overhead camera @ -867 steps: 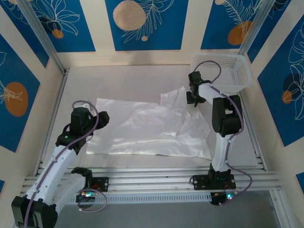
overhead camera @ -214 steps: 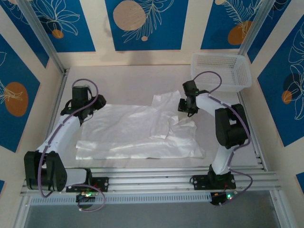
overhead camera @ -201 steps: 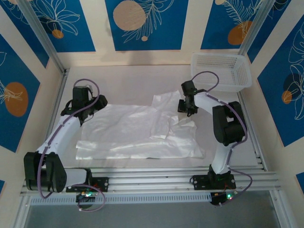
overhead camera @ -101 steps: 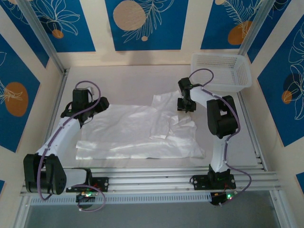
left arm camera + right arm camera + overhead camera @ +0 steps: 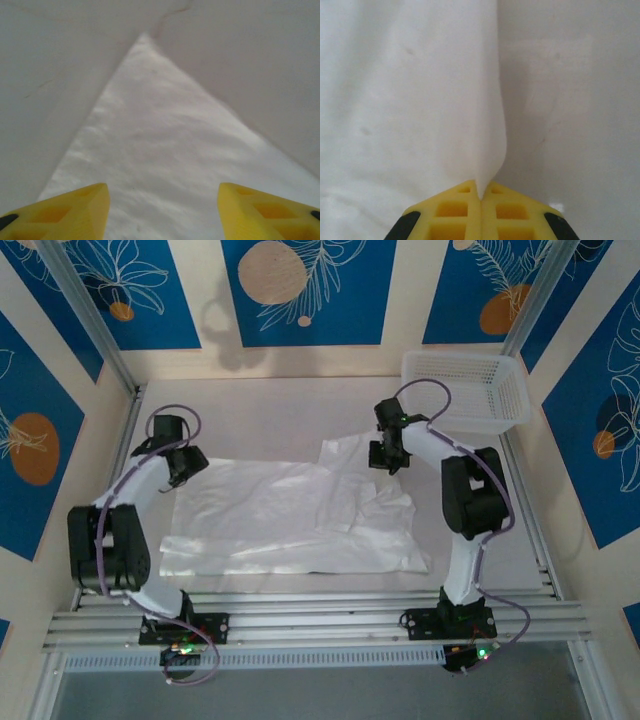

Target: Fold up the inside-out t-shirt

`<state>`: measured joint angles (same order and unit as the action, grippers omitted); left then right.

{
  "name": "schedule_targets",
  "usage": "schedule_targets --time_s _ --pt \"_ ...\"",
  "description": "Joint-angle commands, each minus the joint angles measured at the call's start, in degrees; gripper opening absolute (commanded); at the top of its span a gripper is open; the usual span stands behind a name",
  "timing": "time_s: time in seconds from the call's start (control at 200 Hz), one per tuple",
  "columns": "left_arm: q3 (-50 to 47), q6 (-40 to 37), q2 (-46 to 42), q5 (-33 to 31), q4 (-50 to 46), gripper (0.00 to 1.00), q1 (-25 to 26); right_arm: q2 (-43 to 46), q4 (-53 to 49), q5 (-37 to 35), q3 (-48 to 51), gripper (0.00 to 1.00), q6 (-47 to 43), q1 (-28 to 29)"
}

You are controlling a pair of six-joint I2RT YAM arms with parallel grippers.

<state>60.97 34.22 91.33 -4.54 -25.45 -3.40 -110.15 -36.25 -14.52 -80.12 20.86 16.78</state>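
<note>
**Item under inspection.** The inside-out t-shirt (image 5: 290,515) lies spread on the table (image 5: 270,405), across the middle of the top view and reaching toward 6 o'clock. It is plain white, thin and faintly glossy. Most of its body is flat with shallow creases. Its 3 o'clock side is rumpled, and a flap there, probably a sleeve, runs up toward 1 o'clock.

**Right hold.** At the garment's 1 o'clock corner the right gripper (image 5: 386,458) has its fingers pressed together on the cloth. The right wrist view confirms it: the yellow pads (image 5: 455,210) meet, and a thin ridge of fabric rises from between them. We judge this pinch is there to lift that side and carry it over for a fold.

**Left approach.** At the garment's 10 o'clock corner the left gripper (image 5: 187,464) sits low over the cloth. In the left wrist view its yellow fingers (image 5: 75,210) stand spread, with a pointed corner of the shirt running away between them toward 12 o'clock. Nothing is pinched. We judge it is placed to close on that corner, so that both far corners can be taken together.

**Surroundings.** A white mesh basket (image 5: 520,400) stands at 2 o'clock on the table, apart from the shirt, and we judge it plays no part in this step.

**Concern.** Cloth this thin may give up only one layer to a pinch.
</note>
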Motion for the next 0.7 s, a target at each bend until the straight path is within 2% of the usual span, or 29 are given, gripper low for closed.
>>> schedule_targets --time_s 0.0,0.095,0.445,0.535,0.695 --pt "1.84 4.11 5.63 4.53 1.05 0.59 -4.57 5.95 3.21 3.61 3.24 0.05 1.01 0.36" --pt "4.86 3.78 10.90 9.18 3.82 0.60 -6.35 6.70 3.63 4.52 4.18 0.05 1.19 0.67" --pt "19.23 -0.12 21.30 2.41 -1.02 0.57 -6.58 4.21 4.43 6.30 5.15 0.05 2.15 1.77" --pt "22.04 -0.66 24.02 2.40 -2.96 0.53 -6.53 3.50 4.43 6.52 4.83 0.05 2.43 1.86" --pt "23.60 -1.56 26.69 4.49 -3.70 0.53 -6.38 3.19 4.26 6.26 4.21 0.05 2.26 1.84"
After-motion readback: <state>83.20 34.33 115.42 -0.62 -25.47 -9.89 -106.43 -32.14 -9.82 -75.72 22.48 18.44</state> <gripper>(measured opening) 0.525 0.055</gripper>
